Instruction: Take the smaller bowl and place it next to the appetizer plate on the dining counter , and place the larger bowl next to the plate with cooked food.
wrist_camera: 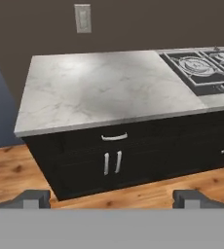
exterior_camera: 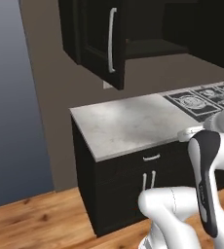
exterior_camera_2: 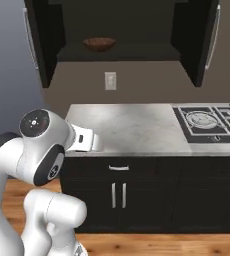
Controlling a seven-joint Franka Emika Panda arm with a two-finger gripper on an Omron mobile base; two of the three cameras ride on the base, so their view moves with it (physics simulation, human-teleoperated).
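The smaller bowl [exterior_camera_2: 99, 44], shallow and dark brown wood, sits on the shelf of an open wall cabinet [exterior_camera_2: 117, 52] above the worktop. My gripper [wrist_camera: 111, 199] is open, its two dark fingertips [wrist_camera: 33, 198] standing far apart with nothing between them. It hangs in front of the worktop's front edge, well below the bowl and to its left, and the white hand [exterior_camera_2: 86, 140] points towards the counter. The larger bowl, the appetizer plate, the plate with cooked food and the dining counter are out of view.
A marble worktop [wrist_camera: 104, 92] on black drawers and doors [wrist_camera: 114, 160] lies ahead, with a gas hob [wrist_camera: 201, 70] at its right end. The wall cabinet's doors [exterior_camera: 106, 44] stand open overhead. An outlet [exterior_camera_2: 110, 80] is on the wall. Wooden floor [exterior_camera: 31, 221] runs to the left.
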